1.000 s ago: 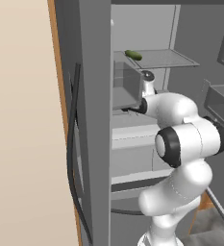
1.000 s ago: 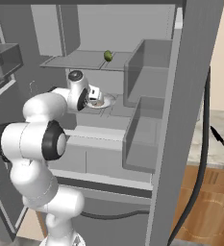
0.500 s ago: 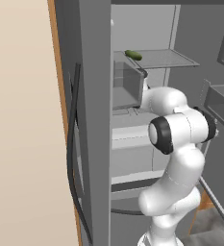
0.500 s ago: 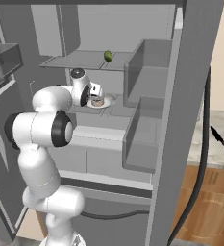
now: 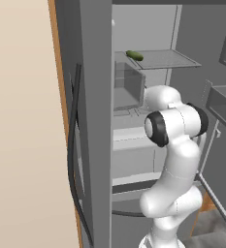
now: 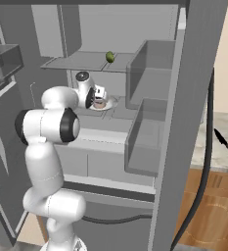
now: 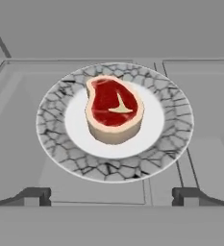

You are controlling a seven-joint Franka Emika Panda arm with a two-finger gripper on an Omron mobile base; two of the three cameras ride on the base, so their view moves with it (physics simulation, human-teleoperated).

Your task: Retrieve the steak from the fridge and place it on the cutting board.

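A white robot arm reaches deep into the open fridge (image 6: 154, 63), its gripper (image 7: 112, 196) poised just short of the steak (image 7: 114, 114), which sits at the centre of the hand view on a round plate (image 7: 176, 139) with a crackled grey rim. The two dark fingertips (image 7: 32, 196) rise at the lower left and lower right of that frame, spread wide and apart from the meat and holding nothing; the wide stance looks meant to let them pass either side of the cut, which stands proud of the plate and offers its pale fat rim as a gripping face. In the right base view the hand (image 6: 93, 95) appears in the upper left quarter, tipped down toward the plate on the fridge's middle shelf, under the wire shelf (image 6: 81, 61) where a green vegetable (image 6: 110, 57) lies untouched. From the left base view the arm's elbow (image 5: 175, 125) fills mid-frame, hiding the plate. The fetch looks to be at its approach stage: grasp, lift and the trip to the cutting board all remain.
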